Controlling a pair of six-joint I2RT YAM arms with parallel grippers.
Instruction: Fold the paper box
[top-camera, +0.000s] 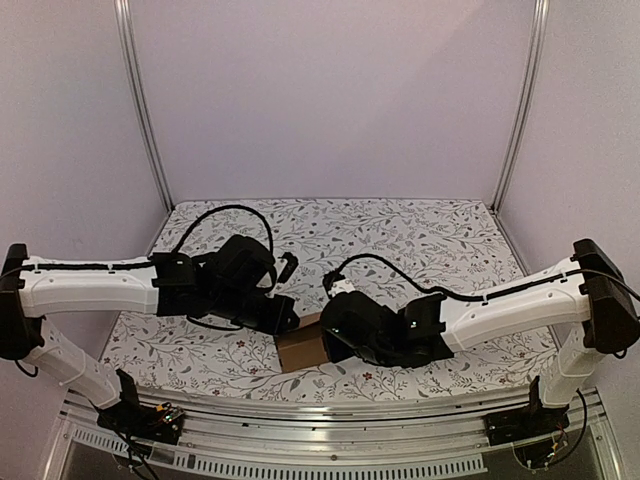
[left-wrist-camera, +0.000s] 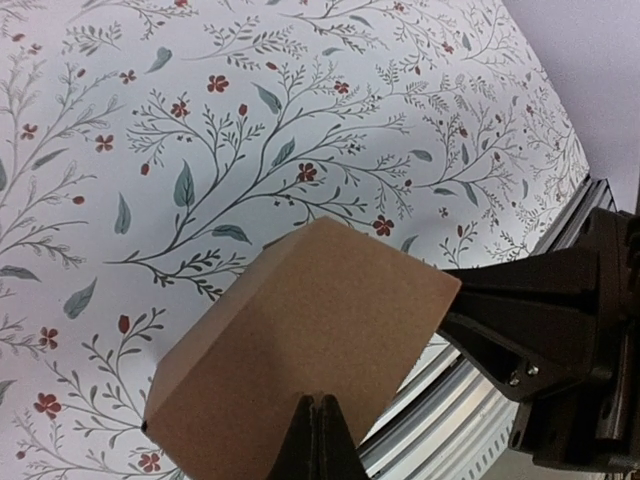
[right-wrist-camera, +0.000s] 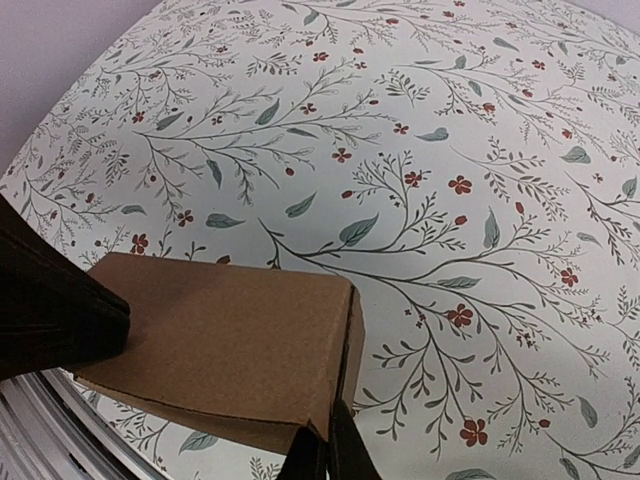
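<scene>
Closest in the left wrist view, the left tool (left-wrist-camera: 315, 440) has its two black fingers pressed flat together, their tips lying over the lower edge of the paper box (left-wrist-camera: 300, 340); it looks like a pinch on a thin cardboard edge. The right tool (right-wrist-camera: 330, 455) is likewise closed, and the box's side wall runs straight down into the seam between its fingers.

By its look, the box is light and thin. Its panels seem fairly stiff but its creases weak, so it should bend wherever it is scored and dent if squeezed across a hollow side. The matte surface should give decent grip. Edges and flaps near a crease seem the sensible places to hold, one on each side.

It is plain brown, unprinted and already partly shaped: a broad flat face, a sharp folded ridge and a bevelled corner show. From above it sits between the two tools near the front edge of the counter (top-camera: 400, 225), whose cloth is white with leafy sprigs and small red flowers.
</scene>
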